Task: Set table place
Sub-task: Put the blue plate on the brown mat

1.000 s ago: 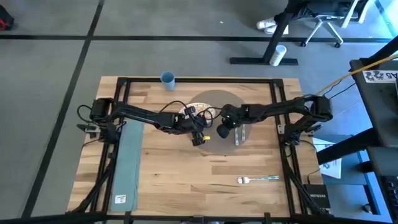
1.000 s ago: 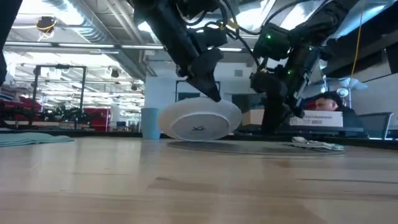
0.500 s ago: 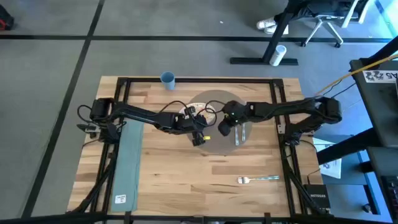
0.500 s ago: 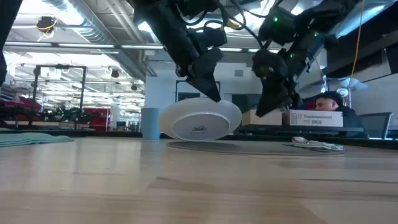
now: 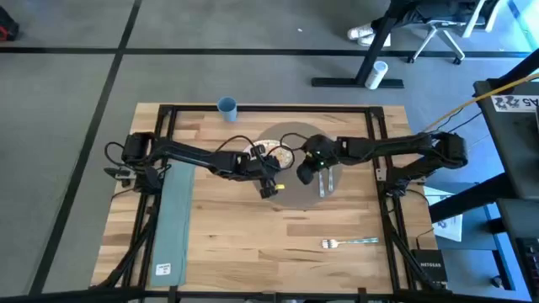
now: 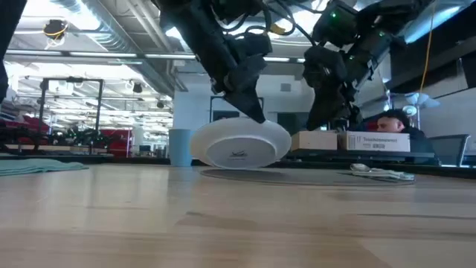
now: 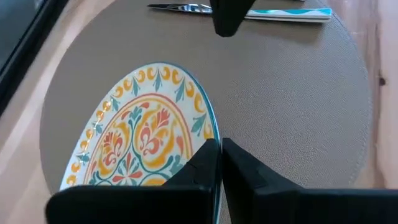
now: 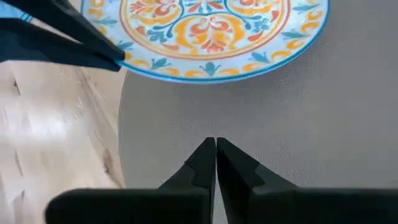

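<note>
- Left gripper [image 7: 219, 163]: fingers clamped on the near rim of the patterned plate [image 7: 140, 134], holding it tilted, one edge raised, over the placemat [image 7: 280, 93].
- Patterned plate, low view [image 6: 239, 144]: white underside turned toward the camera, lower edge close to the mat; contact cannot be told.
- Placemat [image 5: 290, 135]: flat on the table [image 5: 253, 236], near the middle toward the far edge, largely covered by both arms.
- Right gripper [image 8: 216, 149]: fingers pressed together, empty, above bare placemat just beside the plate's rim.
- Knife [image 7: 249, 11]: lying on the placemat's edge, apart from the plate.
- Fork [image 5: 348, 243]: on bare wood, near side, well apart from the placemat.
- Teal napkin [image 5: 171, 223]: along the left edge.
- Blue cup [image 5: 226, 107]: at the far edge.
</note>
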